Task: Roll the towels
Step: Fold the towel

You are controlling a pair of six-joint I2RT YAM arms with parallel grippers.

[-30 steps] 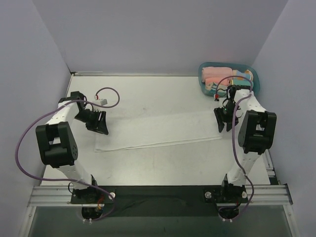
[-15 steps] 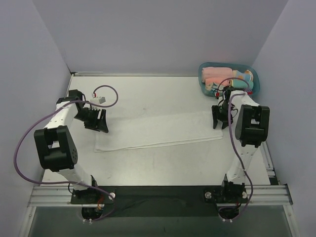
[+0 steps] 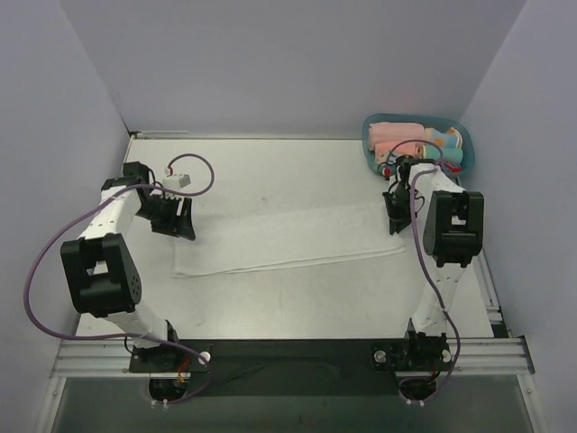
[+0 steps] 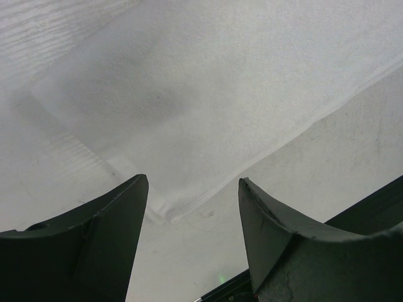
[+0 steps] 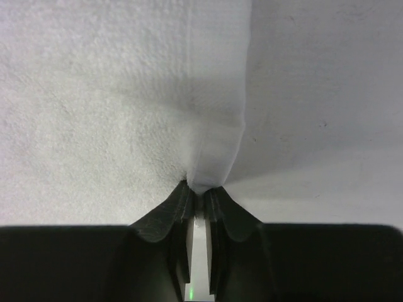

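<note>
A white towel [image 3: 288, 239] lies flat on the table as a long folded strip running left to right. My left gripper [image 3: 176, 221] hovers over its left end, open, with nothing between the fingers. In the left wrist view the towel's [image 4: 208, 94] near corner lies just ahead of the left gripper [image 4: 192, 182]. My right gripper [image 3: 395, 216] is at the towel's right end. In the right wrist view the right gripper [image 5: 201, 189] is shut on a pinched fold of the towel's [image 5: 113, 94] right edge.
A teal basket [image 3: 367, 135] at the back right holds rolled coloured towels [image 3: 397, 135], just behind the right arm. A purple cable with a white connector [image 3: 180, 180] loops beside the left wrist. Purple walls close in the table on three sides.
The right gripper moved down and to the left onto the towel's right end and closed on its edge. The left gripper opened wider and shifted slightly back over the left end.
</note>
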